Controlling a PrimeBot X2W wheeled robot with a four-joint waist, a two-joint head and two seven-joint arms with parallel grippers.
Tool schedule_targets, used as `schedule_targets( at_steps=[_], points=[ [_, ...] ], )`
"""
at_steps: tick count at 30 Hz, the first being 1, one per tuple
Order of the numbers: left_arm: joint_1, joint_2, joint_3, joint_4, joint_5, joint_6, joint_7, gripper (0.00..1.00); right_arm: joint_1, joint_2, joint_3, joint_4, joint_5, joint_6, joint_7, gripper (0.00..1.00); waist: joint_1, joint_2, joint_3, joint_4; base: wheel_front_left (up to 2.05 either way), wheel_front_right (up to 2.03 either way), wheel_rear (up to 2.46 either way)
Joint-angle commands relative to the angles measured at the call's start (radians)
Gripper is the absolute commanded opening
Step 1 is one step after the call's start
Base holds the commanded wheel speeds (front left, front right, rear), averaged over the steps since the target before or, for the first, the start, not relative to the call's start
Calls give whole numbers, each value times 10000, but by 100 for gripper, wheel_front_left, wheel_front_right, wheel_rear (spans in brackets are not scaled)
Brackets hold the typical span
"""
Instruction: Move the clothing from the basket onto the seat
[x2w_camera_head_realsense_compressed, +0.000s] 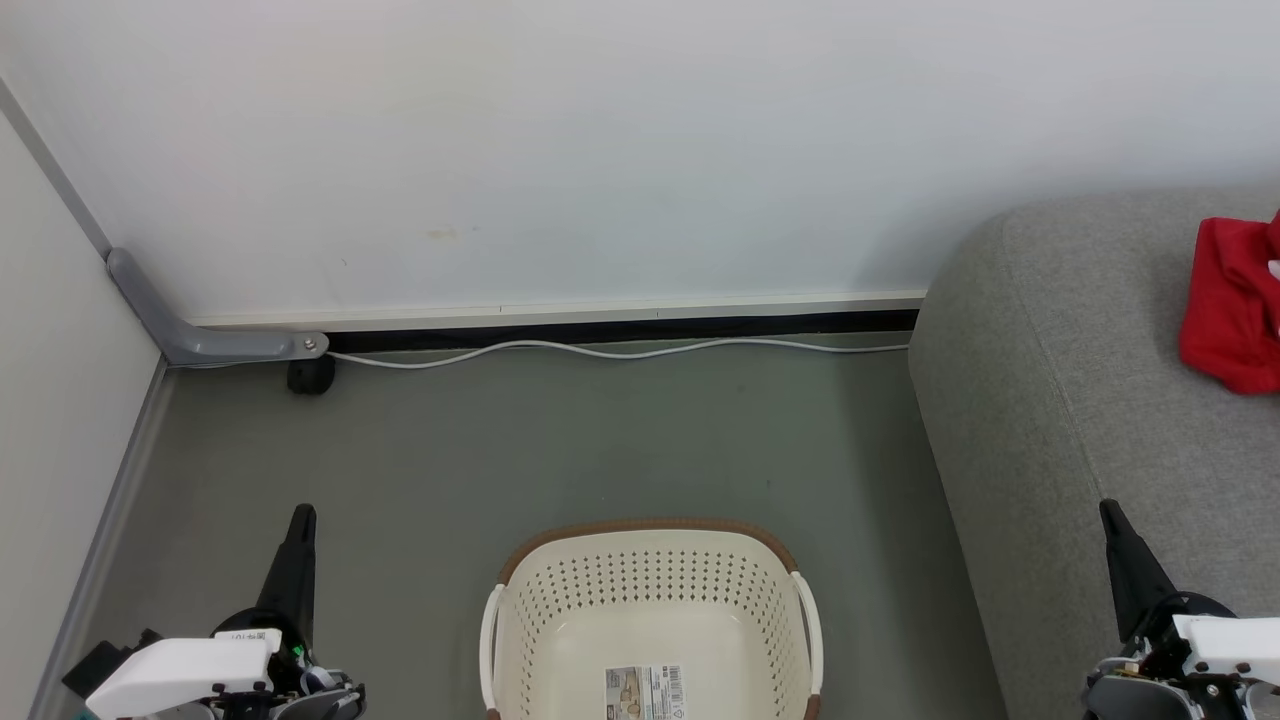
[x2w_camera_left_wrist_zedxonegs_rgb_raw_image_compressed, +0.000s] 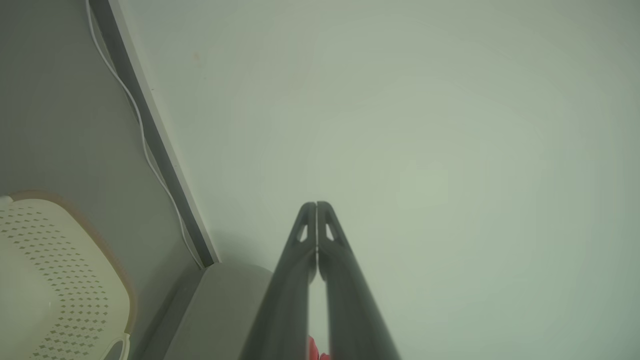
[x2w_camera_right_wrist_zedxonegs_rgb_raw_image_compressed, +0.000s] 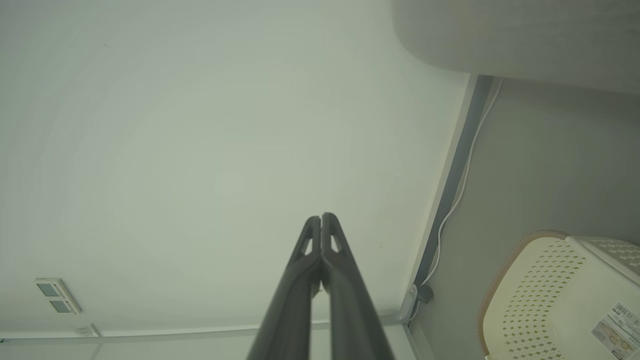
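Red clothing (x2w_camera_head_realsense_compressed: 1235, 305), seemingly bunched, lies on the grey seat (x2w_camera_head_realsense_compressed: 1080, 420).

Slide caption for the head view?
Basket on the floor, labelled base bare; red clothing lying on the grey sofa; left tool and right tool both shut.

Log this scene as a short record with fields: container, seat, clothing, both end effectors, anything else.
container: cream laundry basket on the floor, no clothing visible inside, barcode label on its base
seat: grey sofa, right of the laundry basket
clothing: red garment lying on the sofa
left end effector: shut, empty, left of the laundry basket
right end effector: shut, empty, by the sofa
other: white cable along the wall
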Motion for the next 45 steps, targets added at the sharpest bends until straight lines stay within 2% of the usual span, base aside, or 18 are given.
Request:
schedule_targets(
  at_steps=[1,45],
  points=[
    [-582,173,330,-285,-43,-75,62,0,-443,-104,167,-311,114,17,75,0,0,0,0,0,0,0,0],
    [-582,173,330,-286,-43,-75,62,0,-443,-104,168,-311,115,17,74,0,0,0,0,0,0,0,0]
  ],
)
